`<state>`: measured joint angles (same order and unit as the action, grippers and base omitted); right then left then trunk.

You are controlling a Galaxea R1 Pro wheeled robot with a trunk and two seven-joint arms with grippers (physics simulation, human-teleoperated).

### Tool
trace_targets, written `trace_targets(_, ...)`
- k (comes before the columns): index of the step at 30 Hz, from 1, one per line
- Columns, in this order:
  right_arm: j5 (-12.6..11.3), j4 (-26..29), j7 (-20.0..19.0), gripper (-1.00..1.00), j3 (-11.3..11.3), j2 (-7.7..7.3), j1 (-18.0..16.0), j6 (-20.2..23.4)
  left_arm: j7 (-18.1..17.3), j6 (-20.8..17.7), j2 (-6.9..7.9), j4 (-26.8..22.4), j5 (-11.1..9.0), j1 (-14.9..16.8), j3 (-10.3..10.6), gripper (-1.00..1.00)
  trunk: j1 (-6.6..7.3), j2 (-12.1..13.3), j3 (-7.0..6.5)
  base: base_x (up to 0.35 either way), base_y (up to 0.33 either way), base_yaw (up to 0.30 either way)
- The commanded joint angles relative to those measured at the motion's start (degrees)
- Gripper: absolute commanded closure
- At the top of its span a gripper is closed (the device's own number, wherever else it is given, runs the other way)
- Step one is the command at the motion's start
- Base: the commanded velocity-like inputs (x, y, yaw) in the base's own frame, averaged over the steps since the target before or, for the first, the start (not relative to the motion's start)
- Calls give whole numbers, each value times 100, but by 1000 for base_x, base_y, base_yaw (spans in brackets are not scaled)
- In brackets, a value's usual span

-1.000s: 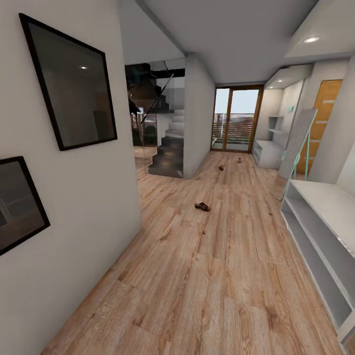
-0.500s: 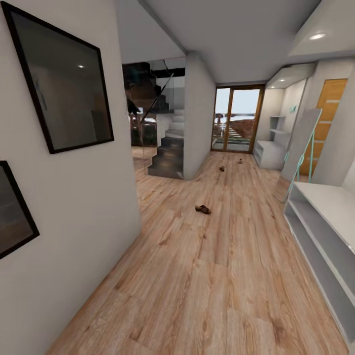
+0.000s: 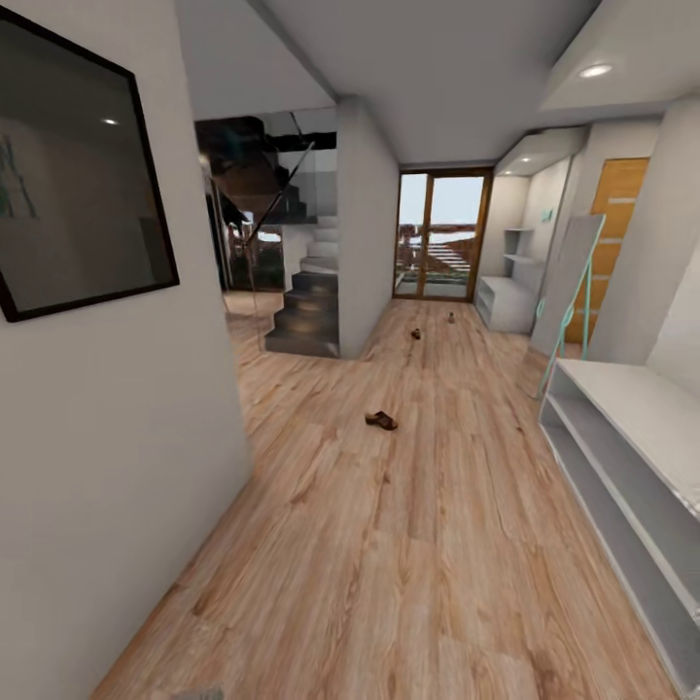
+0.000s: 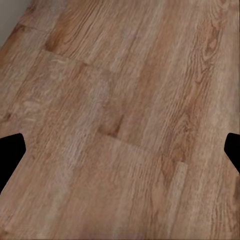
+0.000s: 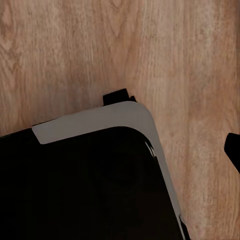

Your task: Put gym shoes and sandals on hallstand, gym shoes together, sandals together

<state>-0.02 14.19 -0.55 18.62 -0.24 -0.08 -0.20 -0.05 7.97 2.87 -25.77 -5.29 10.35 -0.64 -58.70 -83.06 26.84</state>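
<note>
One dark-brown sandal (image 3: 381,420) lies on the corridor floor (image 3: 418,544) in the head view, mid-corridor. Two more small dark shoes (image 3: 416,333) (image 3: 450,317) lie farther down; they are too small to identify. The hallstand (image 3: 506,299), white with floating shelves above it, stands at the far right near the glass door. In the left wrist view my left gripper (image 4: 120,150) hangs open over bare planks, its black fingertips (image 4: 11,149) at the picture's edges. My right gripper (image 5: 120,150) is open, one fingertip (image 5: 233,149) showing beside my dark base (image 5: 85,185).
A plain white two-shelf bench (image 3: 622,437) runs along the right wall close by. A leaning mirror with a teal frame (image 3: 569,292) stands past it. A white wall with a framed picture (image 3: 68,194) lines the left; stairs (image 3: 306,311) open behind its corner.
The whole head view has shifted as the camera moved forward and turned; the wall pictures slid left and one left the frame. The shoes lie where they were.
</note>
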Motion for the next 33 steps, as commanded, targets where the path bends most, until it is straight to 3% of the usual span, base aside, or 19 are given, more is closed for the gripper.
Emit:
trace_targets(1, 17, 5, -6, -100, 18, 5, -1, -3, 5, 70, 6, 2, -57, 2, 5, -100, -3, -2, 3, 255, 0, -281)
trace_targets(10, 59, 5, -6, -100, -10, 18, -1, -8, 18, 340, 11, 2, -52, -4, -213, -100, -3, -2, -12, 308, 0, -293)
trace_targets(23, 64, 4, -6, -100, -16, 23, -1, -15, -2, 354, 11, 9, -49, -7, -235, -100, -3, -2, -14, 344, 0, -294)
trace_targets(33, 64, 2, -6, -100, -17, 24, -1, -15, -4, 368, 4, 205, -43, -7, -235, -100, -3, -2, -14, 347, -83, -48)
